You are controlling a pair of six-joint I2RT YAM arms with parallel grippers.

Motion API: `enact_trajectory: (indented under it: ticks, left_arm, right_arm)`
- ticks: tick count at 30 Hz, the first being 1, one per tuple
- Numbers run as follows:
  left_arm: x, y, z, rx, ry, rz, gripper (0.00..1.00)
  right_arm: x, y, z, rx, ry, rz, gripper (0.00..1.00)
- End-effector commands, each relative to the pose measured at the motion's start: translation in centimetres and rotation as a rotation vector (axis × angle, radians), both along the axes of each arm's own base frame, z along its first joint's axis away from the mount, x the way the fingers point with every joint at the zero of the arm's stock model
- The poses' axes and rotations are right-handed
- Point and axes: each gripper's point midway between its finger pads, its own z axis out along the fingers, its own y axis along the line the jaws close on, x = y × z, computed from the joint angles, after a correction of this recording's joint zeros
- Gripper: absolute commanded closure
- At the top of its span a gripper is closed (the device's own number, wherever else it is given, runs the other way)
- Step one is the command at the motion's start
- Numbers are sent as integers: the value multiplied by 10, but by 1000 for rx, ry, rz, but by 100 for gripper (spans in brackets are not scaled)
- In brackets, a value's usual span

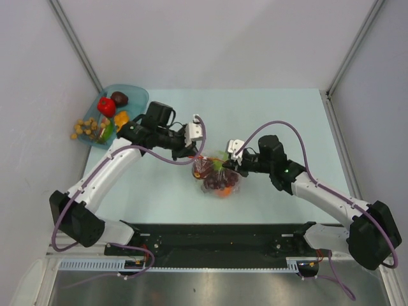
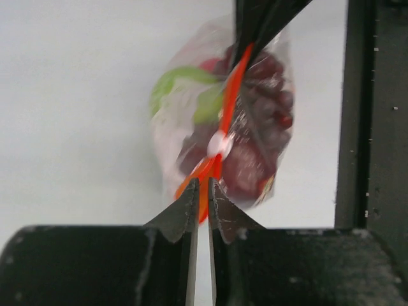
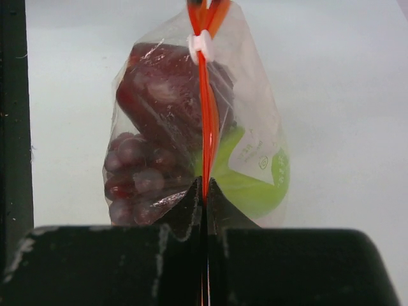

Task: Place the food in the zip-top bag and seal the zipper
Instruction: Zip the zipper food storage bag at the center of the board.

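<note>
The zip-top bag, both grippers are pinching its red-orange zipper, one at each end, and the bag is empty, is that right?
Not empty: the right wrist view shows the zip-top bag holding grapes and a green apple. Only the right gripper pinches its zipper, at one end.

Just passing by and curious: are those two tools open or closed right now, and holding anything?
Left tool: barely open, holding nothing.
Right tool: closed, pinching one end of the red-orange zipper.
</note>
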Motion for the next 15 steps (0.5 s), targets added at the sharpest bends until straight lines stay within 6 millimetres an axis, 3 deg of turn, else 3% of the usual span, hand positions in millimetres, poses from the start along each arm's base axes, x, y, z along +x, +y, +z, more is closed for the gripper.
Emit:
enact_trajectory:
  ticks: [1,2,5,9,12,15]
  left_arm:
    - [0,18,32,-65,1,70,90]
    - [-1,22,24,-53,12,87,89]
    - [6,35,23,-86,8,143,80]
    - [10,44,16,-88,-81,148,45]
    - [14,47,1,-95,-173,148,27]
    - [18,43,-17,-90,-200,124,27]
  right_arm:
    - [9,-5,39,59,-91,1,100]
    - [9,-7,38,59,-85,5,100]
    - [8,-8,39,63,-87,15,100]
    - [9,-11,42,75,-83,18,100]
    - [8,-11,43,78,-85,25,100]
    - [7,-12,44,82,-85,31,100]
